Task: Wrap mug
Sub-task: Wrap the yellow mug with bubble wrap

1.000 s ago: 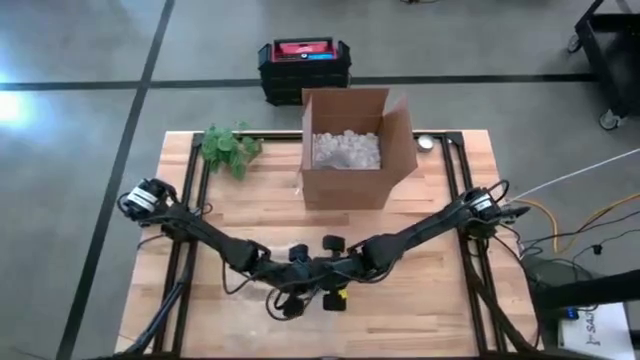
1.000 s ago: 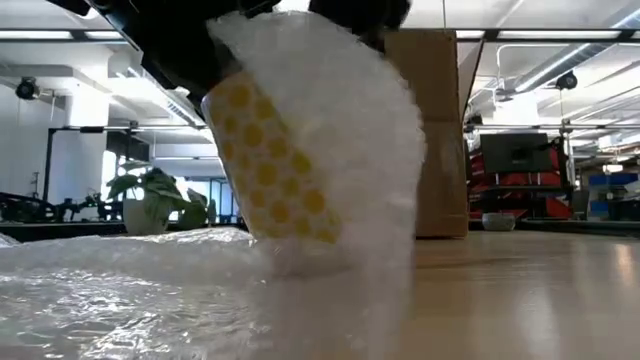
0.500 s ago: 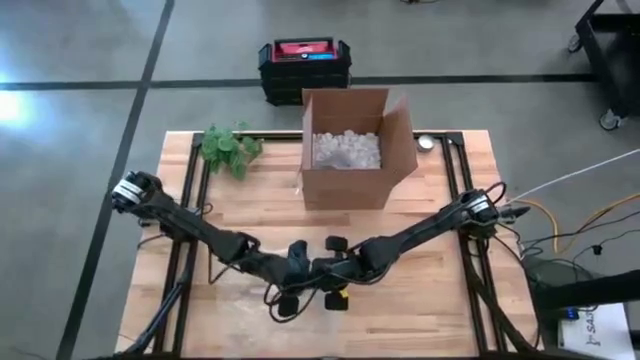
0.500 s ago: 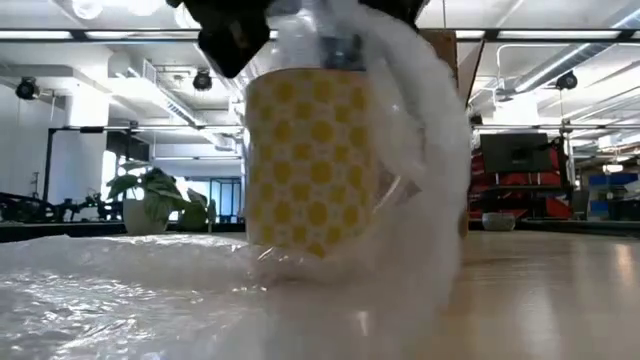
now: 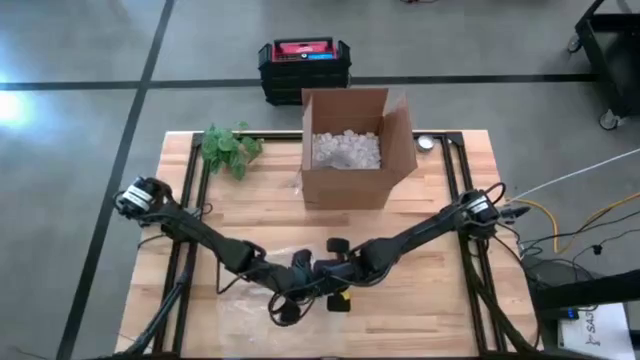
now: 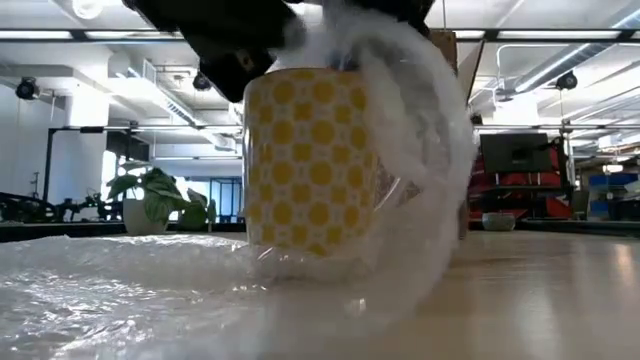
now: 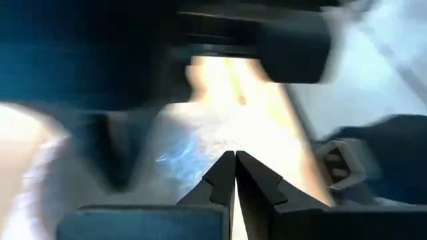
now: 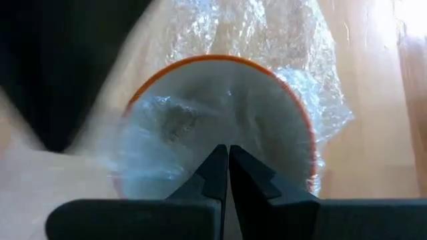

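A yellow patterned mug [image 6: 310,160] stands upright on a sheet of bubble wrap [image 6: 120,290] near the table's front middle. One flap of the wrap runs up the mug's side [image 6: 440,150] and over its top. Both arms meet above the mug [image 5: 341,298]. My right gripper [image 8: 228,148] is shut, pointing down into the mug's orange-rimmed mouth [image 8: 293,100]. My left gripper [image 7: 235,155] is shut beside it, its tips at the wrap; that view is blurred. My left gripper has its shut fingertips against bubble wrap [image 7: 200,143], but blur hides whether it grips or only touches. My right gripper comes from above, pointing down, its shut tips on the wrap flap [image 8: 167,127] that lies over part of the mug's mouth. The flap bulges loosely out at the mug's side.
An open cardboard box [image 5: 350,150] with white filling stands behind the mug at the table's middle. A green plant [image 5: 230,148] lies at the far left, and a small round thing [image 5: 427,142] at the far right. A black and red case [image 5: 303,65] sits on the floor beyond.
The mug was tilted a second ago and now stands upright on the wrap, with the flap still over its side and top. The left arm has swung a little about above the mug.
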`<state>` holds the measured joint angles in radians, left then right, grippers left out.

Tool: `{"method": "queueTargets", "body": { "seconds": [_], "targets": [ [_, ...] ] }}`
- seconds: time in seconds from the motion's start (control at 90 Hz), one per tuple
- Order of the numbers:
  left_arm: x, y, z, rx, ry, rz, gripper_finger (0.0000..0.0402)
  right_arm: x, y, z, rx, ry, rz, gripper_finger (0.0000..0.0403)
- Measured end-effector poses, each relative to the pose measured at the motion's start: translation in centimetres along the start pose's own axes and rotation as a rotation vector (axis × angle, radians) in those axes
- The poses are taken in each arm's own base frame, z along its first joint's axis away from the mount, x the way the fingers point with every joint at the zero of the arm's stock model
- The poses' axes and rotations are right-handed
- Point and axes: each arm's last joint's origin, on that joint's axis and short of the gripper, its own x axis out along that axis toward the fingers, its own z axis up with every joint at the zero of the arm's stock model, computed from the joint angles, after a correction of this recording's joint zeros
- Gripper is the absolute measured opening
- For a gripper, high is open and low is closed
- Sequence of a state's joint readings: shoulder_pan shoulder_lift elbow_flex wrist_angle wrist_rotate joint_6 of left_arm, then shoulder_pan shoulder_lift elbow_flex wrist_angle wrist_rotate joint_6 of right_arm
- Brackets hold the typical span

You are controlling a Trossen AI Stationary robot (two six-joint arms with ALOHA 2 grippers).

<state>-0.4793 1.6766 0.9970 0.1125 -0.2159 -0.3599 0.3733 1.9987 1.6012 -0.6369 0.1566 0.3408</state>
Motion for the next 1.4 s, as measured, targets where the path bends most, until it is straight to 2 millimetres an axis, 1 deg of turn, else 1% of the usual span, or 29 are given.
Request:
{"method": "queueTargets", "body": {
  "seconds": [0.078, 0.167, 0.333, 0.411, 0.467, 0.556, 0.722, 0.822, 0.911, 0.989, 1.111, 1.256, 1.4],
  "targets": [
    [-0.2, 0.2, 0.3, -0.001, -0.026, 0.045, 0.0, -0.3, 0.1, 0.1, 0.003, -0.009, 0.004, 0.0002],
    [-0.3, 0.3, 0.3, -0.002, -0.025, 0.061, 0.0, -1.1, 0.3, 0.1, 0.003, -0.018, 0.011, 0.0002],
    [0.6, 0.6, -0.9, -0.011, 0.044, 0.085, 0.0, -3.9, 1.2, 0.9, -0.015, -0.038, 0.038, 0.0002],
    [1.0, 0.7, -1.2, -0.009, 0.048, 0.093, 0.0, -4.8, 1.6, 1.3, -0.021, -0.055, 0.057, 0.0002],
    [1.1, 0.7, -1.2, -0.009, 0.048, 0.095, 0.0, -5.1, 1.9, 1.4, -0.024, -0.064, 0.081, 0.0002],
    [1.1, 0.7, -1.2, -0.011, 0.048, 0.095, 0.0, -4.7, 2.1, 1.3, -0.027, -0.05, 0.083, 0.0002],
    [1.1, 0.8, -1.1, -0.011, 0.052, 0.1, 0.0, -1.8, 1.4, 0.3, -0.016, 0.029, 0.038, 0.0002],
    [0.9, 0.8, -1.1, -0.01, 0.056, 0.102, 0.0, -1.0, 0.9, 0.3, -0.007, 0.046, 0.024, 0.0002],
    [0.3, 0.7, -0.8, -0.01, 0.057, 0.089, 0.0, -0.5, 0.7, 0.2, -0.009, 0.063, 0.011, 0.0002],
    [-0.5, 0.5, -0.1, -0.015, 0.032, 0.073, 0.0, -0.1, 0.4, 0.1, -0.001, 0.077, 0.006, 0.0002],
    [-2.0, 0.3, 0.9, -0.021, 0.003, 0.058, 0.0, -0.1, 0.4, 0.1, 0.0, 0.077, 0.002, 0.0002],
    [-2.7, 0.6, 0.7, -0.005, 0.053, 0.095, 0.0, 0.0, 0.4, 0.0, -0.001, 0.08, 0.001, 0.0002],
    [-2.7, 1.0, -0.2, -0.02, 0.128, 0.149, 0.0, 0.1, 0.2, 0.1, 0.003, 0.078, -0.002, 0.0002]
  ]
}}
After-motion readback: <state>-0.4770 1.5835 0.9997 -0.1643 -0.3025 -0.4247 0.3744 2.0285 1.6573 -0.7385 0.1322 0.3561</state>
